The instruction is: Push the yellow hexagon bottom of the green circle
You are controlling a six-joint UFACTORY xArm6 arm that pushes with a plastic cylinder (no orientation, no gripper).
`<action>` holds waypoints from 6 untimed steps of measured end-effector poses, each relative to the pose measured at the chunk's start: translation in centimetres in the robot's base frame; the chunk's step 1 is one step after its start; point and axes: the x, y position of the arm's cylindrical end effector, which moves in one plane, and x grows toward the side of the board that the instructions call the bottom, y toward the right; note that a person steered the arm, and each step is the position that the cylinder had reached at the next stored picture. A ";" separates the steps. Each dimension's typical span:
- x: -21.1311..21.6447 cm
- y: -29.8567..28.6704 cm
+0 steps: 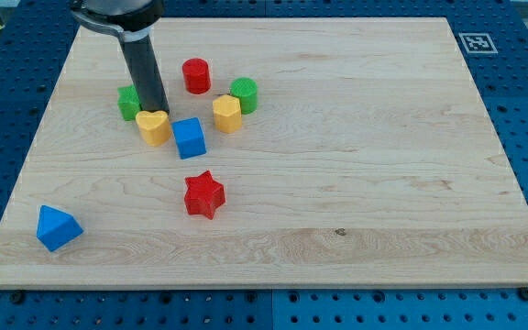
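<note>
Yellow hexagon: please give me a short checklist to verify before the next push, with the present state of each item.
1. Yellow hexagon in view: ok.
2. Green circle in view: ok.
3. Hexagon already below the circle: not ok; it sits at the circle's lower left, touching or nearly.
4. My tip at the hexagon: not ok; it is at the yellow heart.
5. Blue cube clear of the path: cannot tell.

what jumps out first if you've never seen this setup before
The dark rod comes down from the view's top left, and my tip stands just above the yellow heart, with a green block beside it. Right of it cluster a red cylinder, the green circle and the yellow hexagon. A red star sits lower down.
</note>
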 end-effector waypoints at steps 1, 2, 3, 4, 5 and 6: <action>1.5 0.7; 1.4 1.9; 0.6 3.7; -0.1 5.1; -1.4 6.4; -1.5 8.2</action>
